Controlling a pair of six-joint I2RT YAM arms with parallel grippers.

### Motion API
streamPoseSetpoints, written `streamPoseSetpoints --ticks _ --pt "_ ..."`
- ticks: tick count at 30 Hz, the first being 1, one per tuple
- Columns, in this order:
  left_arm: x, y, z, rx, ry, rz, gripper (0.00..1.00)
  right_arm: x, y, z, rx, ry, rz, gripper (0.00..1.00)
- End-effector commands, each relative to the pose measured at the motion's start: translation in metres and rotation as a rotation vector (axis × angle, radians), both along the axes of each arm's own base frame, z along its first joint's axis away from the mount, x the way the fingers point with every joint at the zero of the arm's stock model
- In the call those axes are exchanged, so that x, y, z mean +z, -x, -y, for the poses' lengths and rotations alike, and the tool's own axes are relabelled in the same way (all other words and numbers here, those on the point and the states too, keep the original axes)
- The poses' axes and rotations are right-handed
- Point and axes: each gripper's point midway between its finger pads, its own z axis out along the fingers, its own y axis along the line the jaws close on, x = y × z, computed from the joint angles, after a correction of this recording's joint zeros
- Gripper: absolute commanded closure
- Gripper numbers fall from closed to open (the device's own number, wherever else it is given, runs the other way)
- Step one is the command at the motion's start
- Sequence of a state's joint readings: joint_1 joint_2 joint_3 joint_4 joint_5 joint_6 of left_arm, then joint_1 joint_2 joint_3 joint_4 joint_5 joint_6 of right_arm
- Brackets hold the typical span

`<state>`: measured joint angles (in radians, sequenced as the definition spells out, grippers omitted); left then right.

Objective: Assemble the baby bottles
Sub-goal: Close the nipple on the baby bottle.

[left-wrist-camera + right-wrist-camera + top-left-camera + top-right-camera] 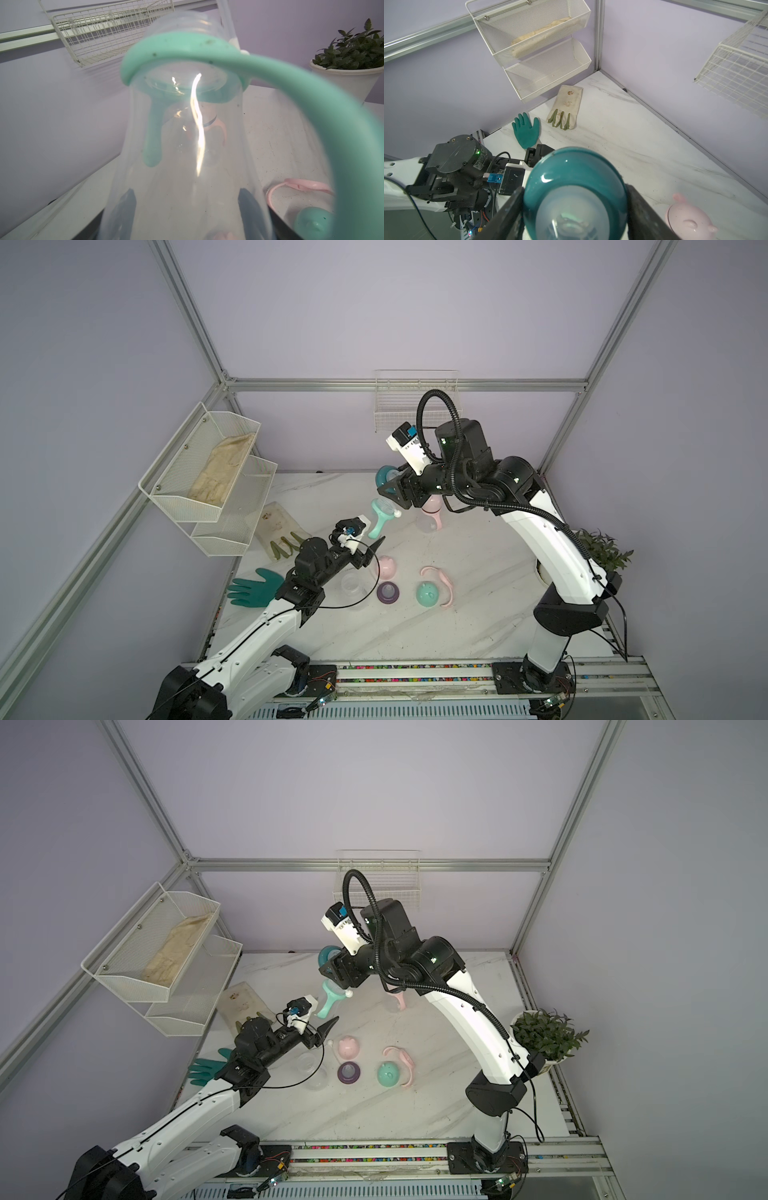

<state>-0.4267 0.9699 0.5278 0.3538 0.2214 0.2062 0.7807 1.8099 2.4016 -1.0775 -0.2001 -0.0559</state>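
Note:
My left gripper [188,207] is shut on the base of a clear baby bottle [187,166], held above the table. A mint two-handled ring [187,54] sits round its neck. In both top views this bottle [381,512] [332,996] tilts up toward my right gripper [390,480]. That gripper [574,207] is shut on a teal nipple collar [575,180], just above the bottle's mouth. A thin straw [225,16] with a white tip hangs beside the neck. A second clear bottle [351,585] stands under my left arm.
On the table lie a pink dome cap [386,566], a purple collar [388,592], a mint dome cap [428,594] and a pink handle ring [442,578]. A bottle with pink parts [432,514] stands behind my right arm. Green glove [253,587], white glove [280,531], plant [602,551], mesh shelf [208,472].

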Motion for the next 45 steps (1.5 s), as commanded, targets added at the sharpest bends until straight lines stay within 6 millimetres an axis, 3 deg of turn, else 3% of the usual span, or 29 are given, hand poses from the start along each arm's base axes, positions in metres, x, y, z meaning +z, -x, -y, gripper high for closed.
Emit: streamPoseSetpoints --ticks 1,8,16,20,26,45 --pt "0.013 -0.005 -0.015 0.097 -0.006 0.073 1.00 0.009 -0.003 0.019 -0.055 0.043 0.082 0.57" --pt "0.005 -0.006 -0.031 0.181 -0.066 0.062 1.00 0.005 -0.018 0.037 -0.137 0.113 0.136 0.57" --pt "-0.007 -0.008 -0.026 0.156 -0.126 0.037 1.00 0.015 -0.022 0.039 -0.137 0.108 0.179 0.57" --pt "-0.011 -0.003 -0.014 0.080 -0.136 0.034 1.00 0.019 -0.020 0.038 -0.124 0.100 0.189 0.57" --pt "-0.007 0.000 0.000 0.006 -0.126 0.035 1.00 0.025 -0.014 0.032 -0.085 0.067 0.182 0.57" --pt "0.022 0.005 0.024 -0.126 -0.042 0.097 1.00 0.011 -0.005 0.014 -0.002 0.020 0.103 0.57"
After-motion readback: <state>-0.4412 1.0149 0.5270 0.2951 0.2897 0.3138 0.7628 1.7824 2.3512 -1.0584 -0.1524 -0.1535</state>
